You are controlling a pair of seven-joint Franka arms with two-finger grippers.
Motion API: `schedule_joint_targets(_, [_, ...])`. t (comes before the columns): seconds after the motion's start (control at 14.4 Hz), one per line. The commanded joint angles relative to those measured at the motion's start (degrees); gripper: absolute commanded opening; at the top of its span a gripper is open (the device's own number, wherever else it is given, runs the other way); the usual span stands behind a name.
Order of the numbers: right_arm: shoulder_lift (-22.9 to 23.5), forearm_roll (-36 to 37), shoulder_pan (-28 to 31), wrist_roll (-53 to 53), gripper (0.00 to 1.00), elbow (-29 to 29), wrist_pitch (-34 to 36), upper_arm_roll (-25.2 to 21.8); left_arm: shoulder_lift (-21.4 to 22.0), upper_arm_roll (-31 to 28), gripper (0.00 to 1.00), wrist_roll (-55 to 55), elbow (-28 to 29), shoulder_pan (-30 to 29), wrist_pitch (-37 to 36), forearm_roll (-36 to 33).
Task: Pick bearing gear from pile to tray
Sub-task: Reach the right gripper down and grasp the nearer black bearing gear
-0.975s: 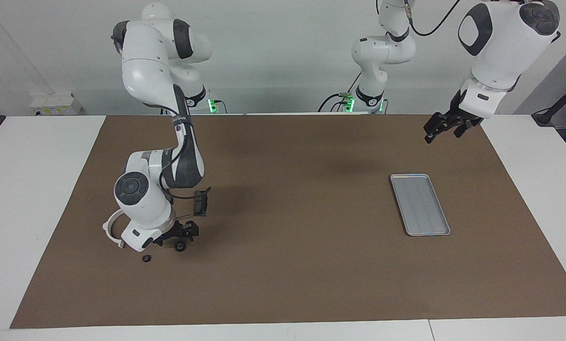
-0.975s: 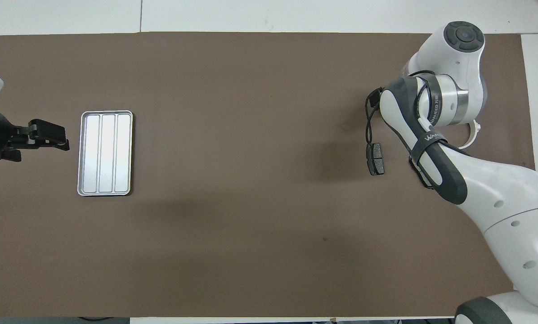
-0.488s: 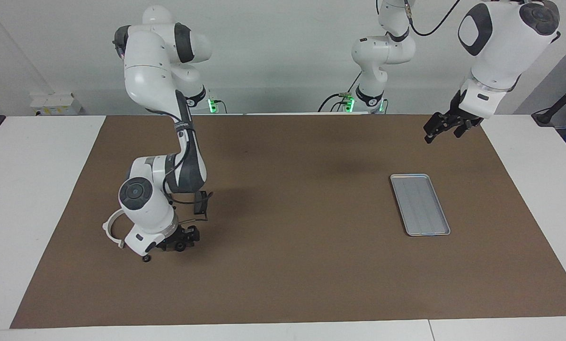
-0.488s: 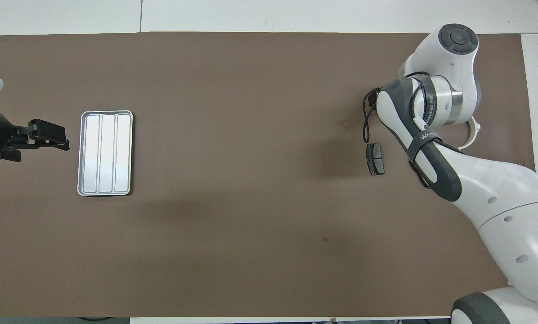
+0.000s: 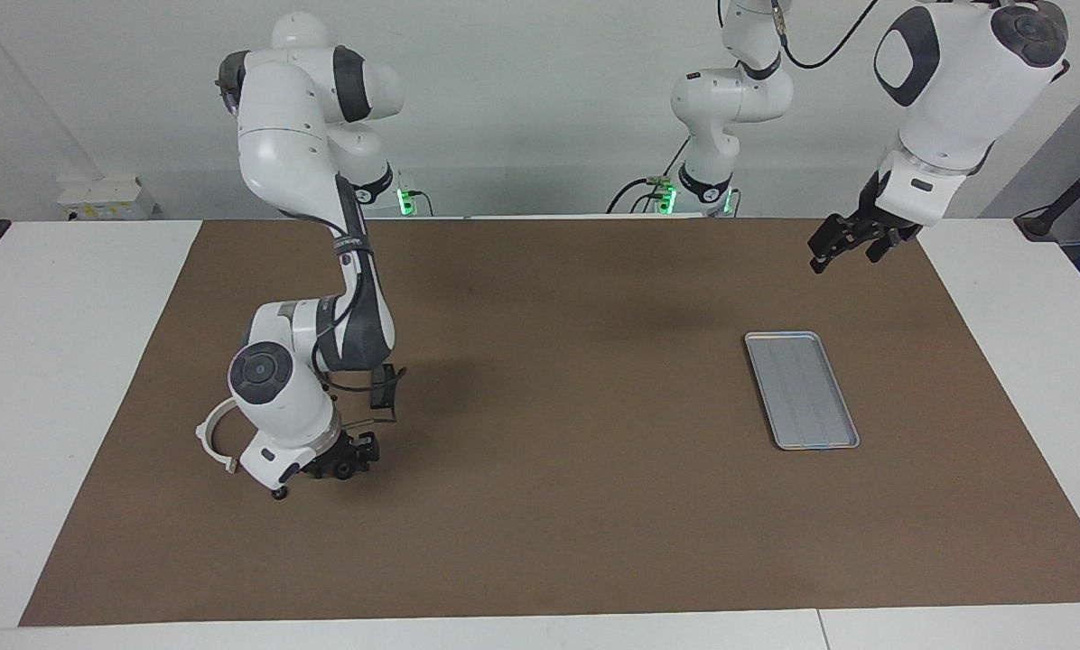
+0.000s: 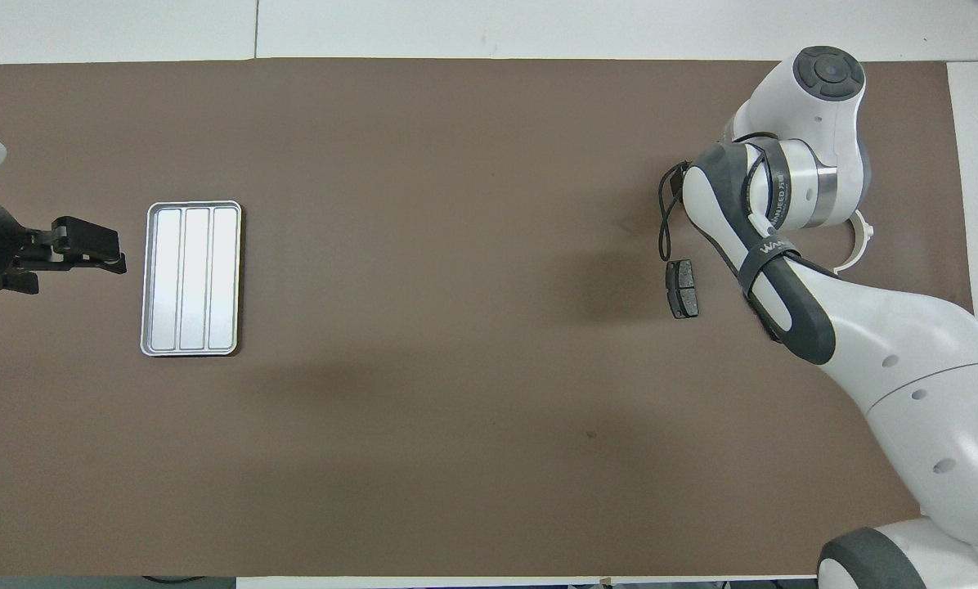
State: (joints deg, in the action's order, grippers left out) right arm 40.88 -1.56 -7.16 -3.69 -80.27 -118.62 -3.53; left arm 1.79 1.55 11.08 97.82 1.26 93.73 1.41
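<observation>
The pile lies at the right arm's end of the mat: a white half-ring bracket, a dark brake pad and a tiny black ring. My right gripper is down at the mat in the pile, at the spot of a second black ring that its dark tips hide. In the overhead view the bracket and brake pad show, and the right wrist covers its gripper. The silver tray lies bare at the left arm's end. My left gripper waits open in the air beside the tray.
A brown mat covers the table, with white table edge around it. The right arm's black cable loops over the brake pad. The left gripper hangs over the mat beside the tray's long side.
My right arm has lowered its gripper onto the black ring in the pile and shifted slightly away from the bracket. The left arm has not moved.
</observation>
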Motion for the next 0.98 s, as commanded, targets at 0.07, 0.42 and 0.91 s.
schedule_joint_targets(0.07, [1.0, 0.0, 0.2, 0.8, 0.70, 1.3, 0.1, 0.2, 0.6, -0.8, 1.00, -0.2, 0.4, 0.8, 0.5, 0.5])
schedule_joint_targets(0.42, [1.0, 0.1, 0.2, 0.5, 0.36, 1.4, 0.7, 0.2, 0.6, -0.8, 1.00, -0.2, 0.4, 0.8, 0.5, 0.5])
schedule_joint_targets(0.91, [0.8, 0.1, 0.0, 0.7, 0.00, 2.0, 1.5, 0.1, 0.6, -0.8, 1.00, -0.2, 0.4, 0.8, 0.5, 0.5])
